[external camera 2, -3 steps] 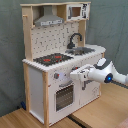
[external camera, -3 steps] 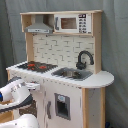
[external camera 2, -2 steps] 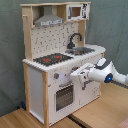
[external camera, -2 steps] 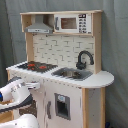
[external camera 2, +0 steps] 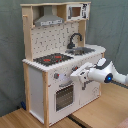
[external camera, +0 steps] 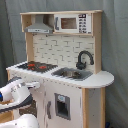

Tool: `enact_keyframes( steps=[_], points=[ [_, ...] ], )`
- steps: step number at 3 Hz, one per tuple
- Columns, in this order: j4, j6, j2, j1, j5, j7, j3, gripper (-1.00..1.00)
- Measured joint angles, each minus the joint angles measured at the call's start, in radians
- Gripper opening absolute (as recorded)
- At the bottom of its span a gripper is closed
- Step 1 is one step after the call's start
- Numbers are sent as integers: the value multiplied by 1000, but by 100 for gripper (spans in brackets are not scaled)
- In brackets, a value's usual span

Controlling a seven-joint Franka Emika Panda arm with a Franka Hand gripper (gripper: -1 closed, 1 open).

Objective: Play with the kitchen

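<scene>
Little has moved since the earlier frames: your arm [external camera 2: 107, 75] holds almost the same pose, its tip perhaps a touch nearer the front panel of the kitchen [external camera 2: 47, 75].

You have the pincer [external camera 2: 75, 76] up against the knob row just under the worktop, at centre frame in the second exterior view; in the first exterior view the same tip [external camera: 36, 85] sits at lower left, beside the cabinet edge. You cannot tell from either view how wide it is open or whether it grips a knob.

Judging by this, play has barely begun. The oven door [external camera 2: 63, 96] looks shut, the hob [external camera: 36, 65] carries nothing, and I cannot make out what lies in the sink [external camera: 71, 74]. Turning a knob seems the step in hand; doors, faucet and microwave are still left to try.

The kitchen fills both exterior views, standing on a pale wood surface [external camera 2: 100, 112]. Its body is smooth white board with light-wood edging and a rounded worktop end. The hob is flat black with red rings, the faucet [external camera: 84, 58] a curved black arch, the hood [external camera: 40, 25] a grey wedge, the microwave [external camera: 72, 23] a small white box with a dark window, the backsplash [external camera: 60, 50] printed like tile.
</scene>
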Motion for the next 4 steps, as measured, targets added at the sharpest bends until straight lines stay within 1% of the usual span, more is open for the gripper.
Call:
enact_keyframes(
  steps=[1,3,4],
  points=[
    [6,0,1,2,22,152,-4,100],
    [6,-2,3,1,22,355,-4,100],
    [-73,-12,4,52,22,397,0,100]
  ],
)
